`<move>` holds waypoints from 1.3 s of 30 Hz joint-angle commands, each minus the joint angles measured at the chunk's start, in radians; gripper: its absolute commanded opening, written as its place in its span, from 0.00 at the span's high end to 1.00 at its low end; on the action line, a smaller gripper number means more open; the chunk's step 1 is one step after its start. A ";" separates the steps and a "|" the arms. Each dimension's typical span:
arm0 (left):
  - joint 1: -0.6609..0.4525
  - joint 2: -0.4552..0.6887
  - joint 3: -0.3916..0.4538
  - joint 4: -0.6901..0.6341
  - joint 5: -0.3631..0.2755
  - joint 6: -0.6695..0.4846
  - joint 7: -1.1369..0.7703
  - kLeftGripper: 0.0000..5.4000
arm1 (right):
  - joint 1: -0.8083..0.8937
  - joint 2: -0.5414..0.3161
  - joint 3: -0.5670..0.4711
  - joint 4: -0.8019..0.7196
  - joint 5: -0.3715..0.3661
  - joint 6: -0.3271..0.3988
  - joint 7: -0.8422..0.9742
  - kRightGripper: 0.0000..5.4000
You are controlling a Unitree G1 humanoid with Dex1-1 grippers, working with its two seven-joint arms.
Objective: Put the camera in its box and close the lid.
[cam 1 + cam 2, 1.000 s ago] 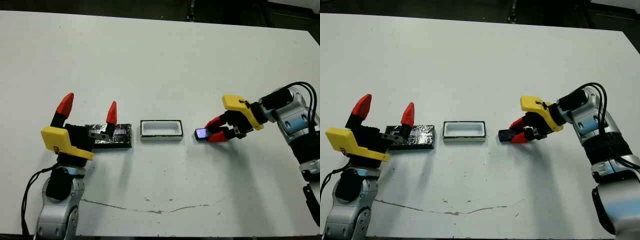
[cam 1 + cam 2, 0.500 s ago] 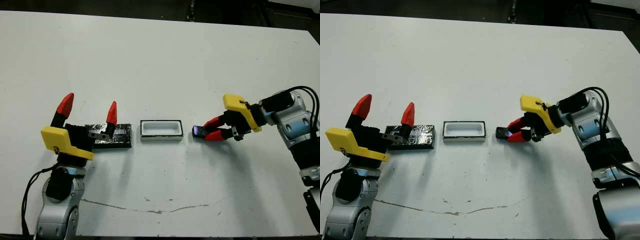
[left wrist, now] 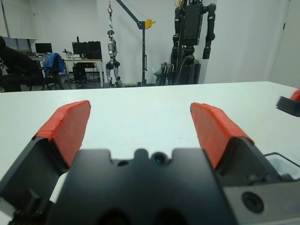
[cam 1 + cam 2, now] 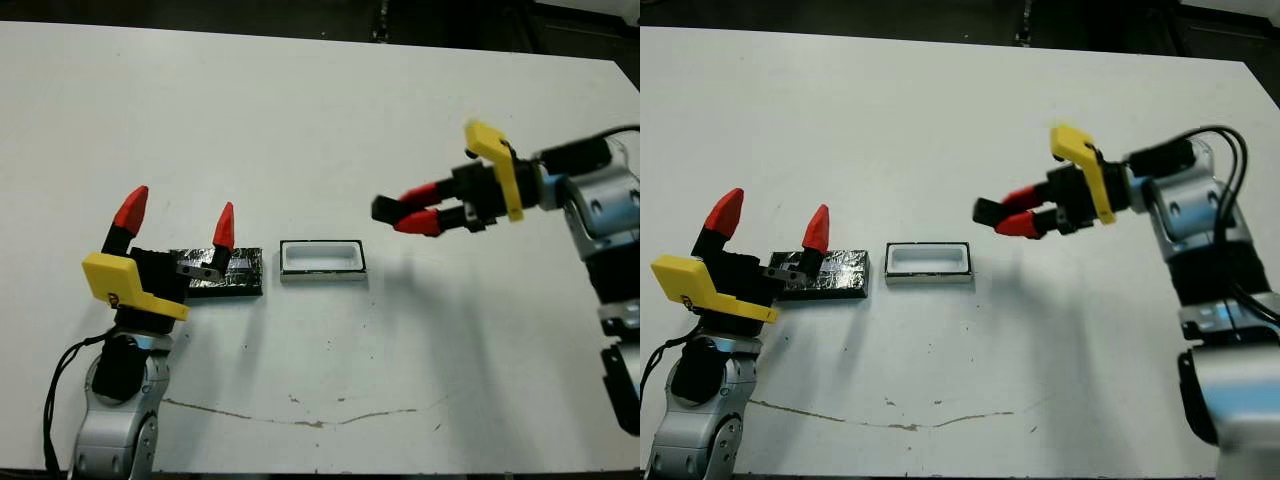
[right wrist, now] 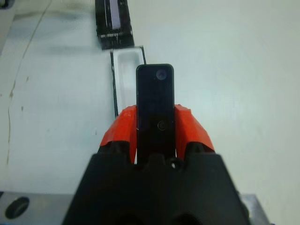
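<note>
Right tool (image 4: 408, 212) around narrow black camera (image 5: 154, 108)

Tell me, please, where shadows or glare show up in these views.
Left eye view: the raised right gripper holding the camera casts a soft shadow on the table near the box. Right eye view: the lid glints with speckled highlights. Right wrist view: the camera looks dull, with no glare.

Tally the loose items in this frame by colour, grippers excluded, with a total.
Black: 2, the small black rectangular camera clamped in the right gripper above the table, and the flat glossy black lid with a silvery stripe by the left gripper.
White: 1, the small white rectangular box, empty.
Total: 3.
</note>
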 commanded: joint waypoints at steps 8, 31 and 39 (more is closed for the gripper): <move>0.011 0.000 0.001 -0.001 0.014 0.002 0.008 0.00 | -0.044 0.163 0.059 0.094 -0.027 -0.105 -0.017 0.69; 0.005 0.001 0.001 -0.008 0.019 0.012 0.013 0.00 | -0.022 0.252 0.081 0.135 -0.054 -0.091 -0.042 0.69; 0.005 -0.002 -0.002 -0.009 0.015 0.014 0.013 0.00 | -0.002 0.244 0.096 0.125 -0.067 -0.104 -0.038 0.69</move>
